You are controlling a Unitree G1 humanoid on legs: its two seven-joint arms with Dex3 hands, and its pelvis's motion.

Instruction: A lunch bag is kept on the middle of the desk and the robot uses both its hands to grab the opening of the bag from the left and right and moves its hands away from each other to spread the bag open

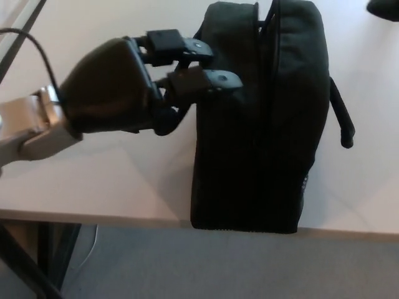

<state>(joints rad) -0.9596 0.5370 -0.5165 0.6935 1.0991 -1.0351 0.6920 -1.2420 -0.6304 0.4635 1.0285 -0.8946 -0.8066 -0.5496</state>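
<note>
Left hand at the lunch bag, bag unopened on desk edge

Black lunch bag (262, 118) stands on the pale desk (93, 180), its near end at the front edge; top seam runs lengthwise and is nearly shut, only a narrow gap at the far end, contents not visible. Strap handle (341, 115) hangs off its right side. Left hand (140, 87) reaches in from the left, fingers (209, 80) apart and extended over the bag's left panel, holding nothing. Right hand (383, 7): only a dark tip at top right corner, finger state cannot be told
</note>
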